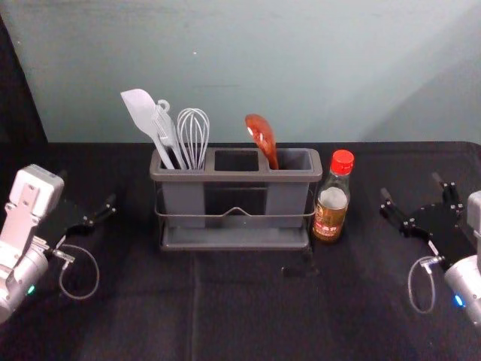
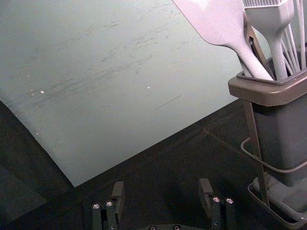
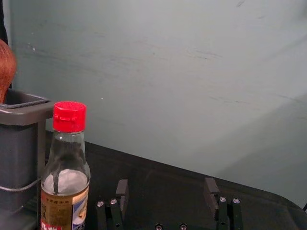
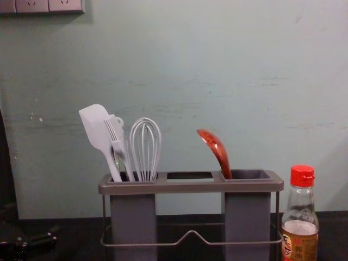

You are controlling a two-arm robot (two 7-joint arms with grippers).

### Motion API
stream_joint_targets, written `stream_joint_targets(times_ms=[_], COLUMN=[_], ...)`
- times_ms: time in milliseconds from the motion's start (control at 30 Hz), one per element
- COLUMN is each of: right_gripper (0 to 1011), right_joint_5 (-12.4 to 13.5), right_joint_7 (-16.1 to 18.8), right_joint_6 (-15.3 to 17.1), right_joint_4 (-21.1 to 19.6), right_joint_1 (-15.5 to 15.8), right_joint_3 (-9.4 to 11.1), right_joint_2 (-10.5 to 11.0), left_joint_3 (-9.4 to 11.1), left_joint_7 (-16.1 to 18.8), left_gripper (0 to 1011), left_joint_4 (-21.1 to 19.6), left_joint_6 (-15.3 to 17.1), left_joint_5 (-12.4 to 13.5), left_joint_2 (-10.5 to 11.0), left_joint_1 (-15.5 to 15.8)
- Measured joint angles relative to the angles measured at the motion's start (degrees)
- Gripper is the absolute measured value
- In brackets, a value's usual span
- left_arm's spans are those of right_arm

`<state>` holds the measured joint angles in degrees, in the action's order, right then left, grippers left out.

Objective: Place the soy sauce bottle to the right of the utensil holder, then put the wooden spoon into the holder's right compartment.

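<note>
The utensil holder (image 1: 234, 238) stands mid-table, the soy sauce bottle (image 1: 331, 203) upright close by its right end. In the holder's right compartment the wooden spoon (image 1: 262, 138) leans left, bowl up; the chest view also has the spoon (image 4: 218, 151) there. My right gripper (image 1: 418, 197) is open and empty, well to the right of the bottle; its fingers stand apart in the right wrist view, the gripper (image 3: 166, 194) having the bottle (image 3: 66, 172) off to one side. Left of the holder, my left gripper (image 1: 89, 197) is open and empty, as the gripper (image 2: 162, 194) in its wrist view confirms.
A white spatula (image 1: 143, 116), a whisk (image 1: 193, 135) and another pale utensil fill the holder's left compartment. Behind the dark table (image 1: 233, 316) rises a pale wall. Bare tabletop lies between the bottle and my right gripper, and in front of the holder.
</note>
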<state>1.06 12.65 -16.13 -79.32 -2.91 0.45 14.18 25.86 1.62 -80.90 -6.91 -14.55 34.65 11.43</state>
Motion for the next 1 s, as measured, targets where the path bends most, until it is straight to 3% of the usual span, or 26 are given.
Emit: stream_joint_targets(times_ms=[1000], right_gripper=[1003], right_joint_5=[0.3], right_joint_7=[-0.2], right_joint_6=[-0.4], right_joint_4=[0.7], right_joint_1=[-0.6], right_joint_3=[-0.2], right_joint_2=[-0.3], left_joint_3=[0.0], left_joint_7=[0.0], left_gripper=[1011], left_joint_4=[0.0], left_joint_6=[0.0], left_joint_5=[0.0], left_joint_2=[0.0], left_joint_1=[0.0])
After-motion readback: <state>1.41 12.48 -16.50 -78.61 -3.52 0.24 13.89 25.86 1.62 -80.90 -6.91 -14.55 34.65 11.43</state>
